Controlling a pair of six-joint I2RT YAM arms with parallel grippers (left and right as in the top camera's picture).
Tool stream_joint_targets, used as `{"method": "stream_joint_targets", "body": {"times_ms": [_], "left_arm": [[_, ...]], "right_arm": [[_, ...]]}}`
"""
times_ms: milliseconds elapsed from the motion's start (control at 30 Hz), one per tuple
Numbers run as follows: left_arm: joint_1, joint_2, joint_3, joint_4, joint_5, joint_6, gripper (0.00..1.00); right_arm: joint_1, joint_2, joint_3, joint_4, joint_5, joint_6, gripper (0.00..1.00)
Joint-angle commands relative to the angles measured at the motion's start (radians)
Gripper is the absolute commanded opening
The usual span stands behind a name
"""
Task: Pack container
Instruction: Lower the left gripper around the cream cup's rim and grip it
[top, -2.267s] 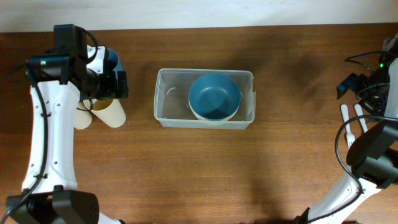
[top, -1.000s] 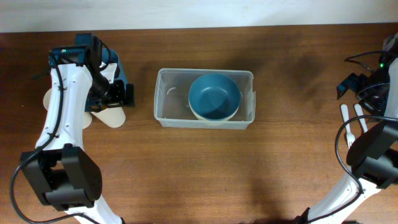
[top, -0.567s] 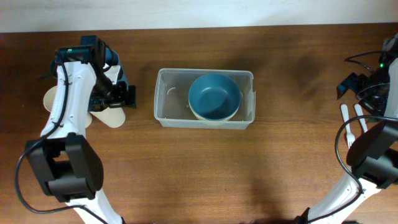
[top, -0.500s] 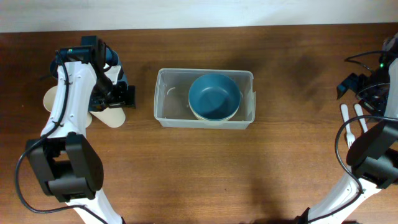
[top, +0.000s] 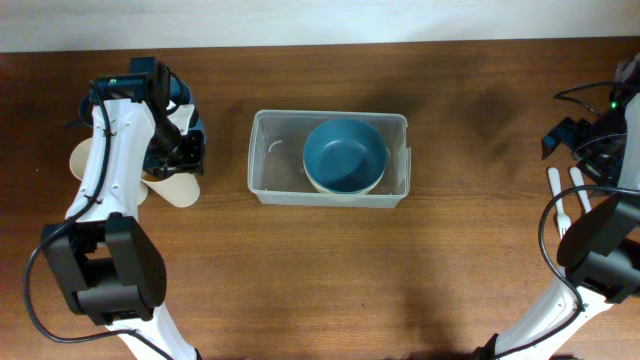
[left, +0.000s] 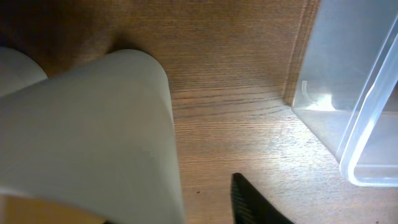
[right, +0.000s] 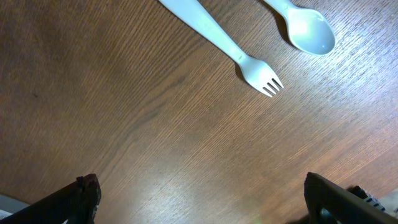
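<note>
Cream cup (top: 178, 189) left of container (top: 272, 172)

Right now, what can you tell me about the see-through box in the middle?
The container is a clear plastic tub, rectangular with rounded corners and a rim, open on top. It sits upright on the wooden table. A blue bowl nested in a cream bowl fills its right part; the left part is bare.

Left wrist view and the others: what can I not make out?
- Left wrist view: the cup hides one finger of the left gripper, so its grip is unclear.
- Overhead: the left arm partly covers a second cup.
- Right wrist view: the top edge cuts off the fork and spoon handles.
</note>
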Motion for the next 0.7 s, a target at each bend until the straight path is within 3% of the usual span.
{"method": "stream_joint_targets", "body": {"times_ms": [0, 100, 367, 667], "left_arm": [[-0.002, 0.005, -0.005, -0.002, -0.004, 0.005, 0.31], [-0.002, 0.005, -0.005, -0.001, -0.004, 0.005, 0.27], [-0.002, 0.005, -0.005, -0.001, -0.004, 0.005, 0.03], [-0.002, 0.005, 0.006, -0.023, -0.003, 0.004, 0.02]], "right_arm": [[-0.002, -0.013, -0.003, 0.0, 0.012, 0.009, 0.99], [-0.002, -0.013, -0.003, 0.0, 0.013, 0.009, 0.99], [-0.002, -0.013, -0.003, 0.0, 0.013, 0.009, 0.99], [-0.002, -0.012, -0.003, 0.0, 0.013, 0.009, 0.99]]}}
